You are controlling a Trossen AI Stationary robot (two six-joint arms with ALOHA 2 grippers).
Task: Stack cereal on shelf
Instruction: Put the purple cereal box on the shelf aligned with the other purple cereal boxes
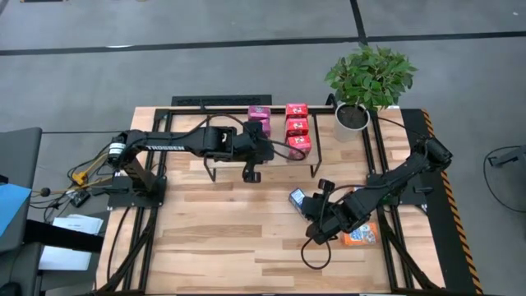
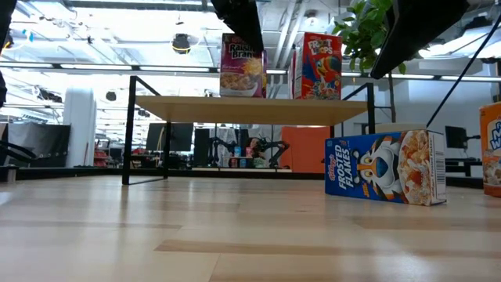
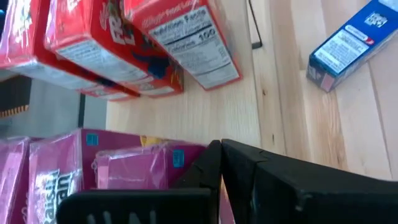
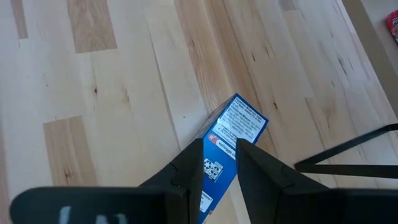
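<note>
While the left gripper hung shut and empty by the near edge of the shelf, the right gripper was over the blue box on the table. From above, red boxes and pink boxes stood on the right part of the shelf. One orange box lay on the table under the right arm, near the right edge.

From table height, the blue box lay on its side, right of the shelf. A pink box and a red box stood up on the board.

From the left wrist, the pink boxes were close below the shut fingers.

From the right wrist, the fingers sat above the blue box, part shut.

The box was not held yet. I think the box could twist or slip out when lifted. The left gripper could also bump the pink boxes over.
</note>
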